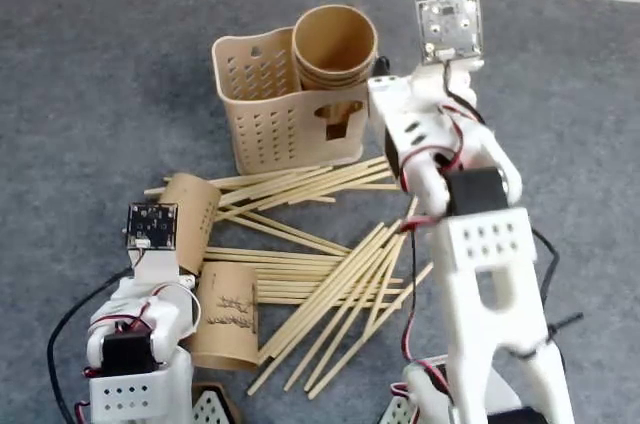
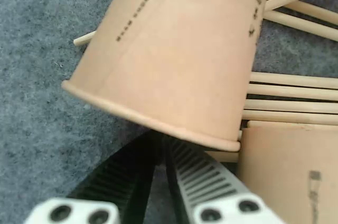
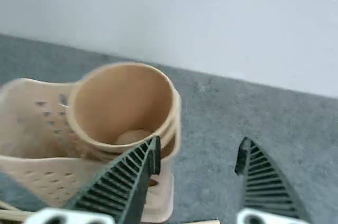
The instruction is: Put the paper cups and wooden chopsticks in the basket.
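We see right gripper (image 3: 199,150) spread wide beside stacked cups (image 3: 124,105) in basket (image 3: 29,123); left gripper (image 2: 160,142) pinched narrow at lying cup (image 2: 179,49) rim, chopsticks (image 1: 330,284) scattered.

The high view looks steeply down from above the arms onto the grey table (image 1: 80,94), with the arms at the near edge and the basket (image 1: 265,124) on the far side. The left wrist view sits very close over a lying paper cup (image 2: 179,49), aimed down past the left gripper (image 2: 158,142). This seems to be the same lying paper cup (image 1: 190,209) that the high view shows among the chopsticks (image 1: 330,289). The right wrist view faces nearly level past the right gripper (image 3: 198,152) toward the basket (image 3: 31,174) and a wall (image 3: 211,18), sharing the basket with the high view.
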